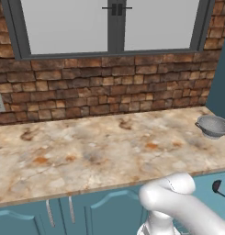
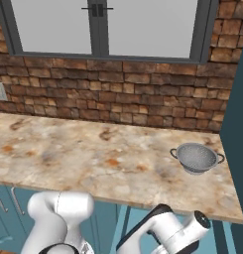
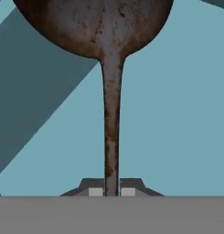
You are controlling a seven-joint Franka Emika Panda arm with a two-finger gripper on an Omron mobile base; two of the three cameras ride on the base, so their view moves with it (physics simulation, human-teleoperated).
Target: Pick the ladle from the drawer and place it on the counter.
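1. We've got the gripper [image 3: 111, 192] pinching the ladle [image 3: 111, 132] low on its handle; bowl points away from the hand.
2. Ladle sits below the counter [image 1: 86, 151] front edge, nr right end, by teal cabinet fronts [image 1: 104, 213].
3. Lift clear of the edge first, then in over bare slab; keep off colander [image 2: 196, 158] at right end.

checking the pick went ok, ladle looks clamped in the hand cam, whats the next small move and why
Probably lift it a little higher. In the hand view the gripper is shut on the ladle handle. In the left base view the ladle sits below the counter edge, against the teal cabinet fronts.
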